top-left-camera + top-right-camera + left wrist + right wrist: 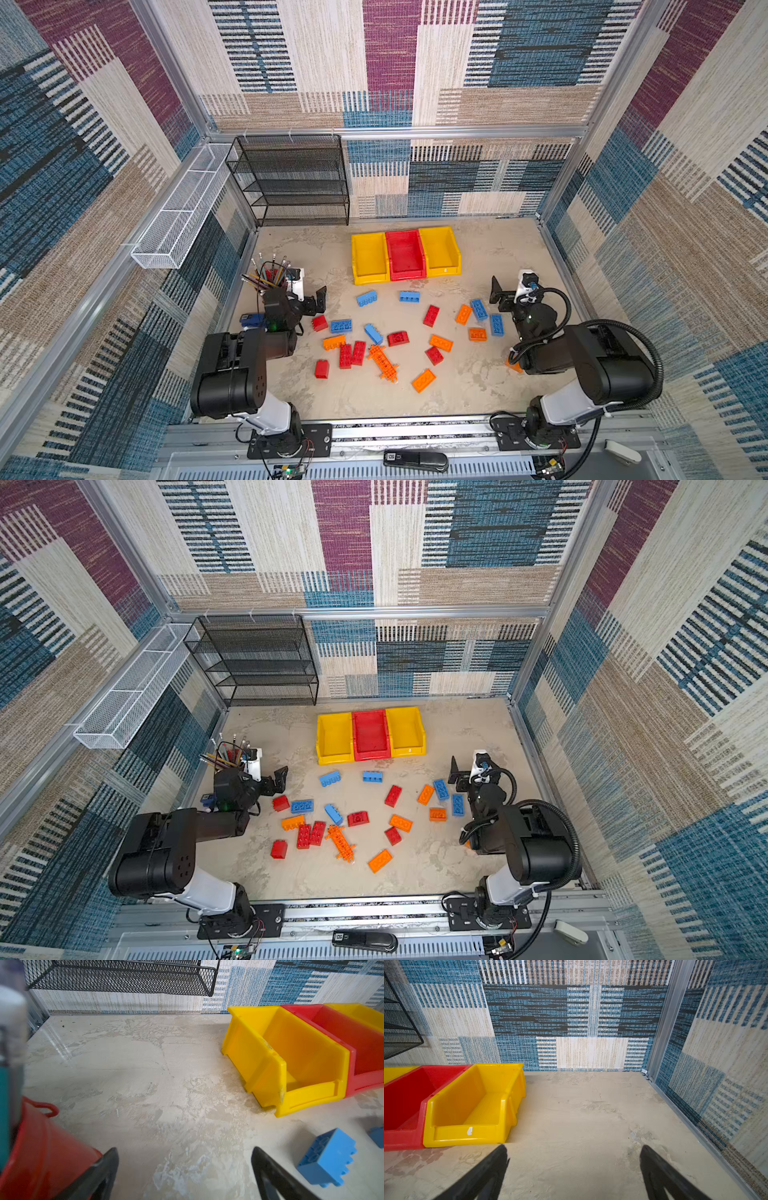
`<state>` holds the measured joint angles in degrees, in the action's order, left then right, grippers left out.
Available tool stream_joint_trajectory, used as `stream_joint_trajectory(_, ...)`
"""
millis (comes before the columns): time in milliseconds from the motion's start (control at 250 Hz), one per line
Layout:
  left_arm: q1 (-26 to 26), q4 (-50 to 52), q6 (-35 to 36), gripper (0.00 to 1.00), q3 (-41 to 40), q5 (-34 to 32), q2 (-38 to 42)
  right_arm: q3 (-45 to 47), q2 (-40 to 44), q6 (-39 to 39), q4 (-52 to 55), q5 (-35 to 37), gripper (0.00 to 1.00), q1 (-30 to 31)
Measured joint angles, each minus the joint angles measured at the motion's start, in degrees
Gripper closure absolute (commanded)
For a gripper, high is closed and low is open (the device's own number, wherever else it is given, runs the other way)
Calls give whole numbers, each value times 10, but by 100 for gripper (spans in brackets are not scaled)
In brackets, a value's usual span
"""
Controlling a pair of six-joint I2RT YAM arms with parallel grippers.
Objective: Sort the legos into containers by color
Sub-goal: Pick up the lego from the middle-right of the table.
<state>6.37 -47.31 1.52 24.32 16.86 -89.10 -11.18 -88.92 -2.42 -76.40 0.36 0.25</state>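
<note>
Legos [398,338], chunky studded plastic bricks in red, orange and blue, lie scattered loose across the middle of the mottled beige tabletop [478,386] in both top views. All of them are outside the bins. A long flat orange holed plate [383,363] lies at 6 o'clock in the scatter, just beside a pair of red bricks.

Three small open-front plastic bins [405,255], joined in a row as yellow, red, yellow, stand at 12 o'clock of the scatter. Their open fronts face 6 o'clock.

Left gripper [185,1149]: positioned at 9 o'clock of the scatter, jaws wide apart over bare tabletop. A red pencil cup [272,276] holding pencils stands just beside it. A blue brick [328,1159] lies on its side near one finger, apart from it.

Right gripper [574,1146]: positioned at 3 o'clock of the scatter, jaws wide apart over bare tabletop, with a yellow bin near.

A black mesh shelf rack [291,183] stands at 11 o'clock against the back wall. A white wire basket [183,208] hangs on the side wall at 10 o'clock. A blue stapler [251,320] sits at 9 o'clock, partly hidden by the left arm.
</note>
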Motion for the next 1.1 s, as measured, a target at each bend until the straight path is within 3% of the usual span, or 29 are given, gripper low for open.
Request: stream_joint_trajectory(1096, 0, 0, 0, 3, 0, 0, 0, 2, 2, 1, 1, -3, 1, 0)
